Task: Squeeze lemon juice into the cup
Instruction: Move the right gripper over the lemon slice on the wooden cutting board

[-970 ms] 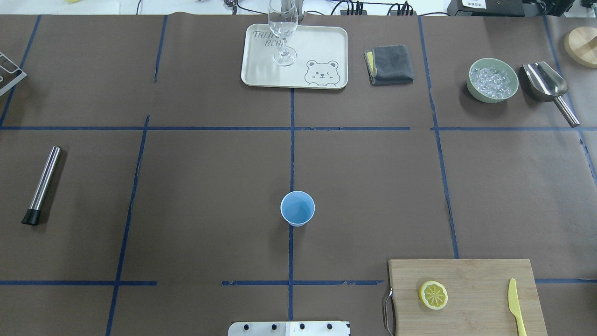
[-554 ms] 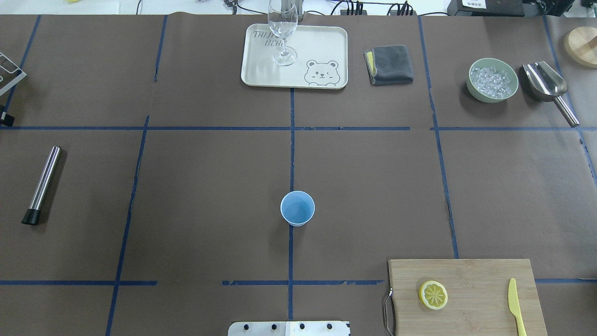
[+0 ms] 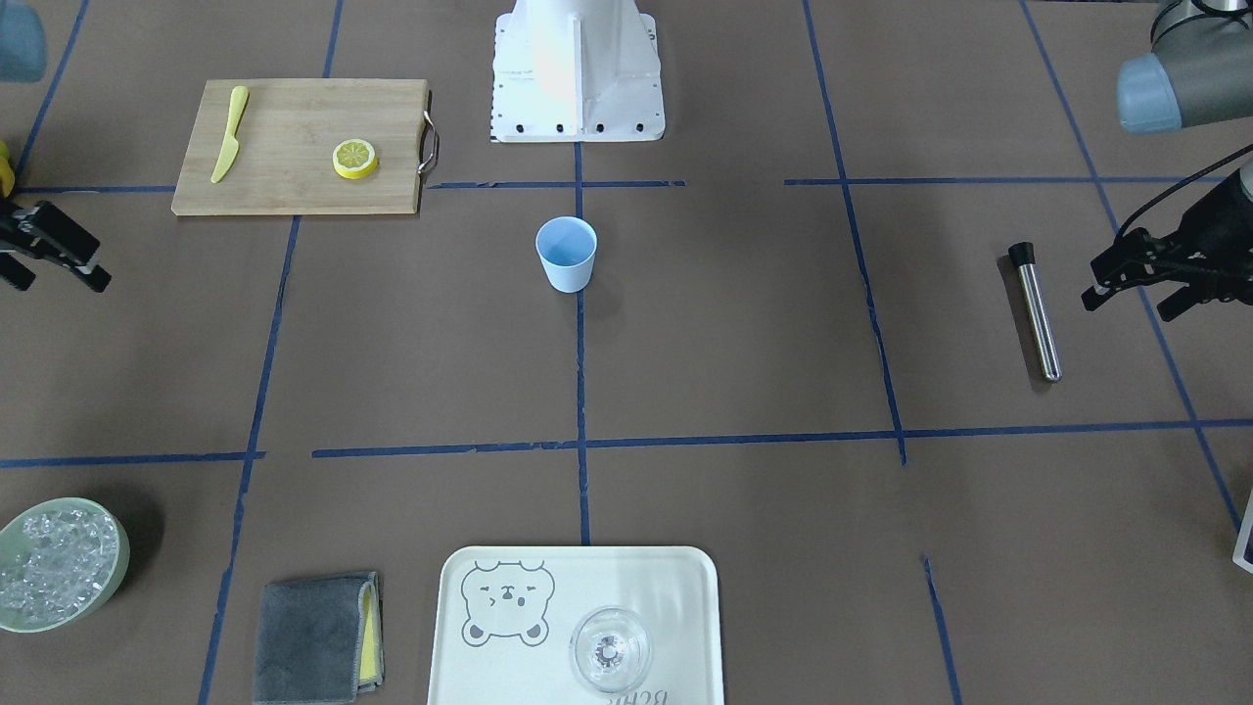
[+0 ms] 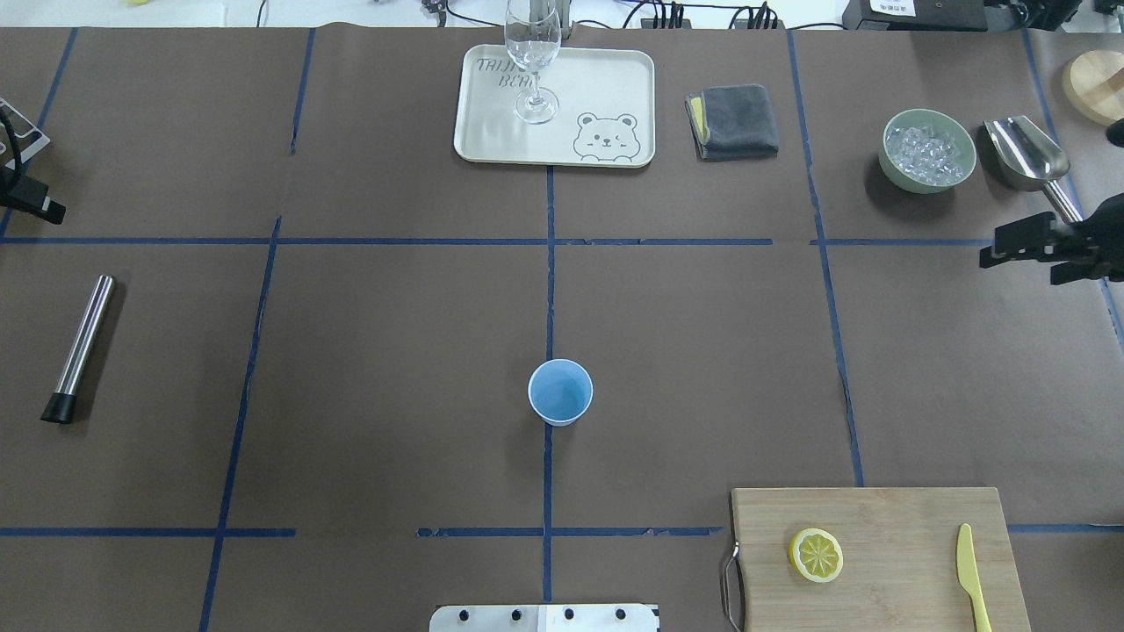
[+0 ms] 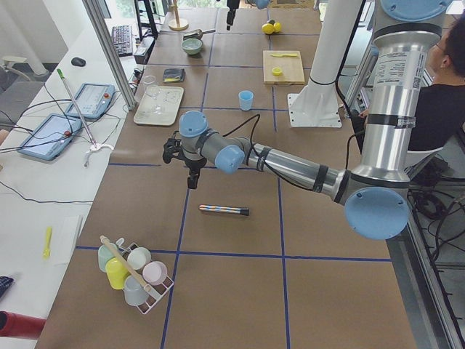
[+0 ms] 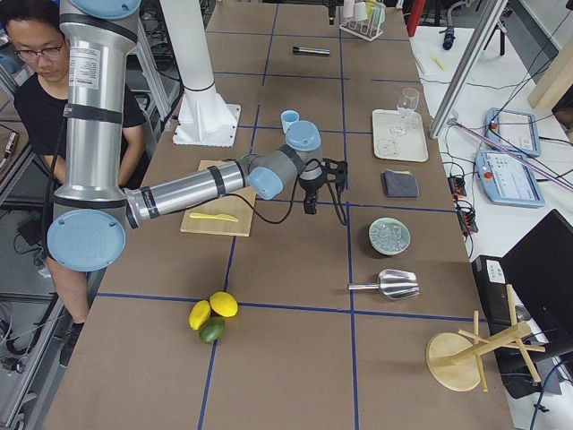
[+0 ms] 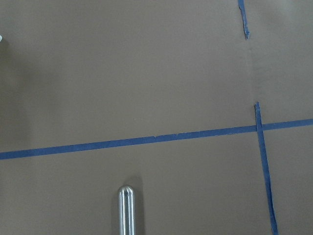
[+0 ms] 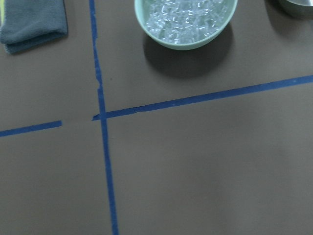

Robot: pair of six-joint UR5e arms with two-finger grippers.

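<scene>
Opening approach: right claw (image 3: pixel 59 282) and left claw (image 3: pixel 1131 306) hover spread, empty; next, the right should pinch the lemon slice (image 4: pixel 816 555) for the cup (image 4: pixel 560 392).

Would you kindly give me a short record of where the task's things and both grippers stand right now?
lemon: flat on the cutting board, untouched
cup: upright at table centre, apart from the lemon
left gripper: open, empty, beside the metal bar
right gripper: open, empty, near the ice bowl
</scene>
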